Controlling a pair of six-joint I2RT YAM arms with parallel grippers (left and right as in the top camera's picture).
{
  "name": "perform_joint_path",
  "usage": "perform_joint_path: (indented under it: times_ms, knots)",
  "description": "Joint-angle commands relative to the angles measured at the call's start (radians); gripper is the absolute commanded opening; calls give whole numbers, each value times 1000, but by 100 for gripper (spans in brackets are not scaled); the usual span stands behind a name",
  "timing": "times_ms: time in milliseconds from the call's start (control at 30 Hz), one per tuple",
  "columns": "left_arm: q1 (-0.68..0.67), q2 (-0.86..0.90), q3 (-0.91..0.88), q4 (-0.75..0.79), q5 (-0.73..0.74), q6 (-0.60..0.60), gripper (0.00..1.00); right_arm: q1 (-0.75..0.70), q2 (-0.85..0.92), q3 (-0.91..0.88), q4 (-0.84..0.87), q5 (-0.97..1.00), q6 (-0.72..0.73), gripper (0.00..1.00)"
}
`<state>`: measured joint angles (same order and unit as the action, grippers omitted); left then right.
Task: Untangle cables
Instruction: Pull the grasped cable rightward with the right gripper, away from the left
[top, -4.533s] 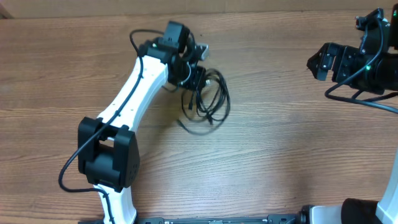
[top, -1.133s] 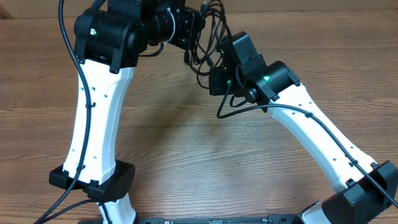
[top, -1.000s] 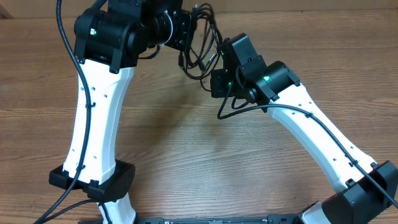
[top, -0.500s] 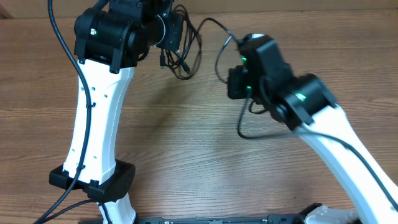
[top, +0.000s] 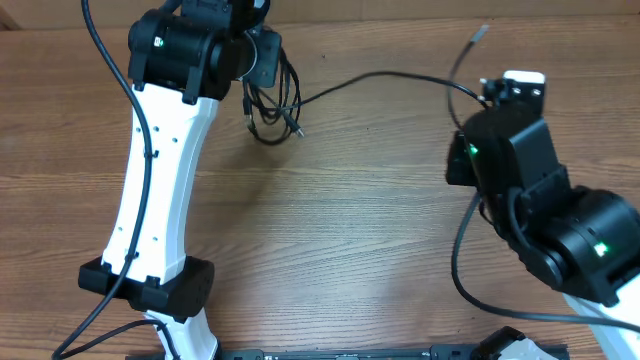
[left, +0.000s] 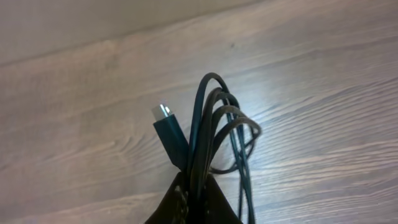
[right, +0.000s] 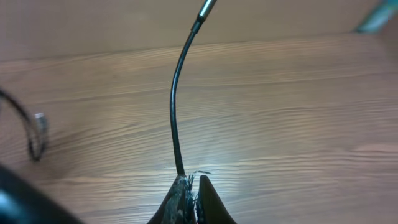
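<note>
We judge the untangling to be partly done, with most of it left. Our left gripper (left: 193, 198) is pressed together on the bundle (left: 214, 137) of cables (top: 270, 105), pinching several black loops at once left of centre near the back of the table (top: 350, 250). A plug (left: 169, 132) with a silver end sticks up beside the loops. In the overhead view the bundle hangs below the fingers, and we cannot tell whether its lowest loops touch the wood. Our right gripper (right: 189, 190) is pinched tight on a single long cable (top: 380, 78), which runs in a loose arc from the bundle across to the right side, well apart from the left arm. Beyond the right fingers a short length rises free and ends in a silver tip (right: 206, 7). So one cable looks largely drawn out of the knot, though its other end is lost among the loops and we cannot say that it is free there. The other cords are wound together in the left grip, and how they cross one another is too small to read. What is left, as we see it, is to get the long cable fully clear and laid down by itself, then to part the cords in the bundle and lay each apart on the table.
</note>
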<state>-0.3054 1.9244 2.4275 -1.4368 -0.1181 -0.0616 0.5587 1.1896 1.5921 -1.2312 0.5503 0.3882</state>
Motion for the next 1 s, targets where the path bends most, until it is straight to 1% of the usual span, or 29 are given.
perform_joint_path:
  times_ms: [0, 133, 167, 200, 233, 267, 367, 400, 500, 567, 600, 633, 700, 733, 867, 967]
  knots:
    - [28, -26, -43, 5, -31, -14, 4, 1, -40, 27, -8, 111, 9, 4]
    - [43, -26, -88, 16, -22, -13, 4, 1, -63, 27, -7, 110, 36, 4]
    - [43, -26, -91, 18, -14, -13, 5, 1, -63, 27, -7, 107, 35, 4]
    - [43, -26, -92, 21, -7, -13, 9, 1, -63, 27, -7, 106, 36, 4]
    - [43, -26, -92, 24, 2, -13, 16, 1, -63, 27, -7, 103, 36, 4]
    - [43, -26, -91, 28, 11, -13, 26, 1, -63, 27, -7, 102, 36, 4]
    - [43, -26, -92, 35, 19, -13, 45, 1, -63, 27, -7, 102, 36, 4]
    - [43, -26, -91, 35, 19, -13, 50, 1, -63, 27, -8, 102, 36, 4]
    - [43, -26, -91, 37, 28, -13, 56, 1, -63, 27, -8, 99, 40, 4]
    - [43, -26, -91, 42, 43, -13, 64, 1, -63, 27, -9, 98, 55, 4]
    - [43, -26, -91, 49, 58, -13, 75, 1, -63, 27, -9, 95, 57, 4]
    - [43, -26, -92, 51, 64, -13, 80, 1, -63, 27, -9, 91, 57, 4]
    - [43, -26, -92, 51, 67, -13, 96, 1, -63, 27, -9, 85, 57, 4]
    - [43, -26, -92, 51, 67, -13, 100, 1, -63, 27, -9, 84, 57, 4]
    - [42, -26, -92, 49, 69, -13, 99, 1, -63, 27, -4, 84, 57, 4]
    - [42, -21, -105, 48, 116, -13, 100, 1, -65, 30, 26, 84, 56, 4]
